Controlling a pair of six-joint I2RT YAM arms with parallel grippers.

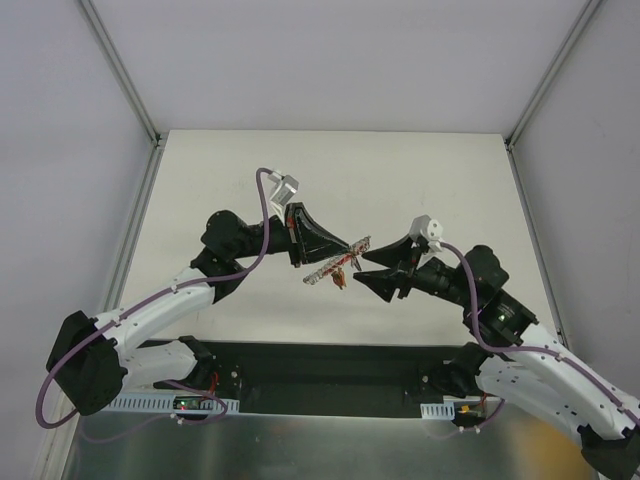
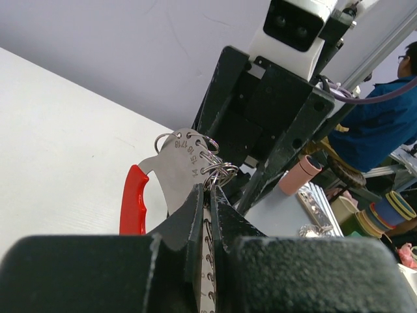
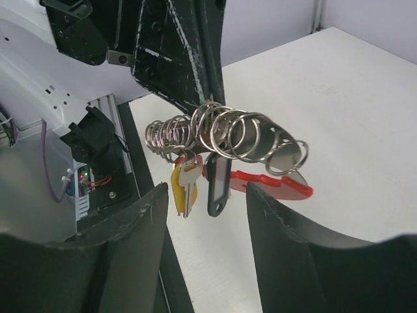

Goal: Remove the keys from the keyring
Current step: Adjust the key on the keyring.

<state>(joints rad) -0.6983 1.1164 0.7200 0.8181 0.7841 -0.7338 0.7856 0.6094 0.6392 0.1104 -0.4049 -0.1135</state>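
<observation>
My left gripper (image 1: 352,247) is shut on the keyring (image 1: 336,268) and holds it above the table. In the left wrist view its jaws (image 2: 210,189) pinch a perforated metal plate (image 2: 181,163) with a red plastic piece (image 2: 133,205) and wire rings (image 2: 219,171). The right wrist view shows several rings (image 3: 234,134) threaded along that plate. Below them hang a silvery key with a yellow tag behind it, a black tag with a grey window (image 3: 218,182) and the red piece (image 3: 277,186). My right gripper (image 3: 205,195) stands open, its fingers (image 3: 133,251) either side just below the hanging key and tag, touching nothing.
The white table (image 1: 330,170) lies under both grippers, with metal frame posts (image 1: 125,75) at its corners. A black base plate (image 1: 330,365) runs along the near edge. The right arm's wrist and its white camera (image 2: 296,23) stand close in front of the left gripper.
</observation>
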